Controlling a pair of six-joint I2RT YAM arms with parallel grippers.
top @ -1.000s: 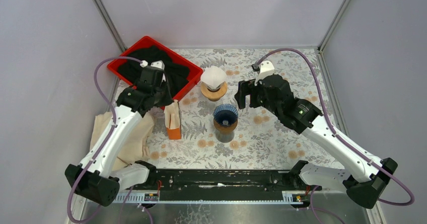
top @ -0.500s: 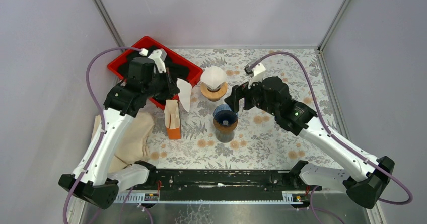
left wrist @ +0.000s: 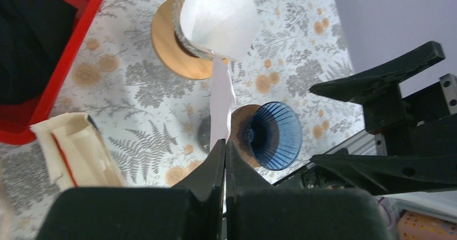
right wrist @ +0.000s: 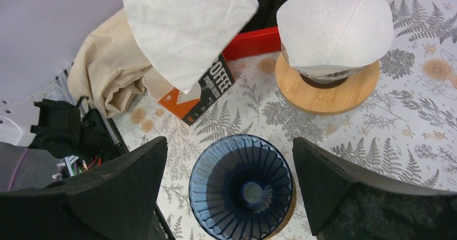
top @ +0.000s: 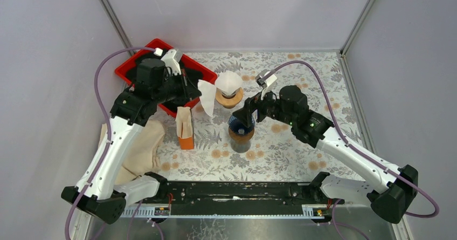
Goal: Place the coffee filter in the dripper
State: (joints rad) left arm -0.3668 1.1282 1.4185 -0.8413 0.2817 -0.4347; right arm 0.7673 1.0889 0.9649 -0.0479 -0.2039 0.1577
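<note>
Left gripper (left wrist: 224,145) pinches a flat filter (top: 207,96); right gripper (top: 246,110) gapes over the dripper (top: 241,122). Unopened, the filter could snag the rim.

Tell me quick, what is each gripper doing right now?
Left gripper: shut on the coffee filter.
Right gripper: open, holding nothing.

held filter (right wrist: 188,29): top cut off, right wrist view | box (right wrist: 207,91): print half behind held filter | dripper (top: 241,125): far rim under right gripper (top: 242,113), top view
</note>
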